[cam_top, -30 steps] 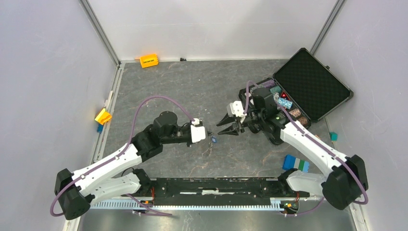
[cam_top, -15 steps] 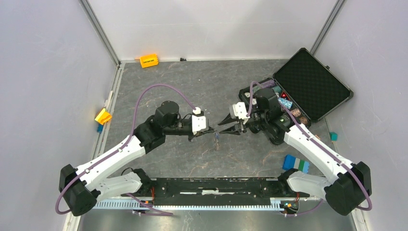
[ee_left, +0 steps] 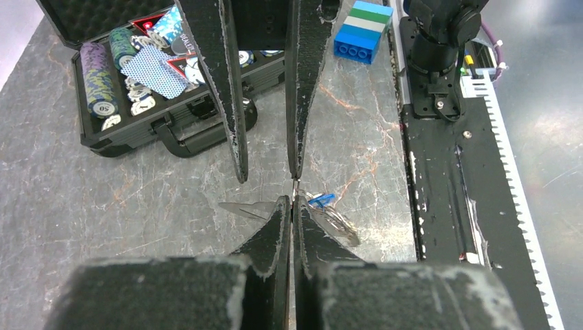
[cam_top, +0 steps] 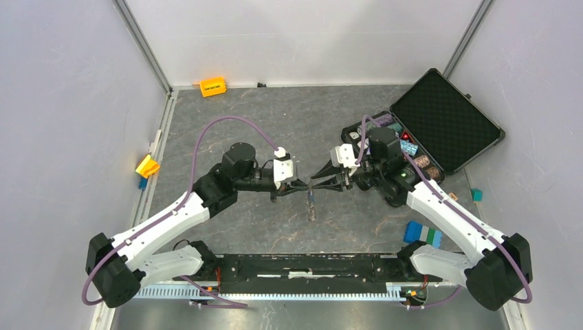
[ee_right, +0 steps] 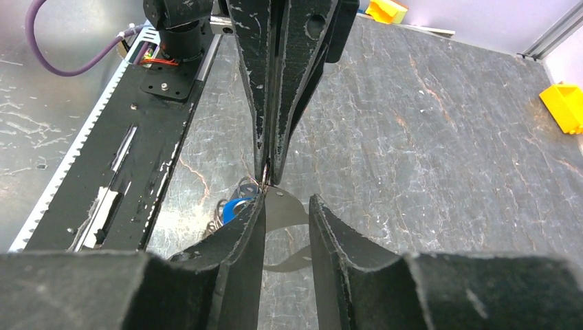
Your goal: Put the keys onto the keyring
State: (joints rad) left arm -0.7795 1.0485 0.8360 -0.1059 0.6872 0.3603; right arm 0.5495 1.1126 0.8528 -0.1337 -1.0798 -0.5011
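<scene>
Grey marbled surface (cam_top: 275,124), enclosed by white walls (cam_top: 309,34). Black case (cam_top: 443,117) open at far right, filled with poker chip stacks (ee_left: 97,79). Left end effector (ee_left: 292,204) pinched tight on keyring (ee_left: 294,184), with keys (cam_top: 311,203) dangling beneath, mid-surface. Right end effector (ee_right: 285,203) narrowly parted, tips just beside the ring.

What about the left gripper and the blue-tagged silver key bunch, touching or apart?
Touching. The left wrist view shows the left gripper, jaws shut, pinching the blue-tagged silver key bunch at its tips.
</scene>
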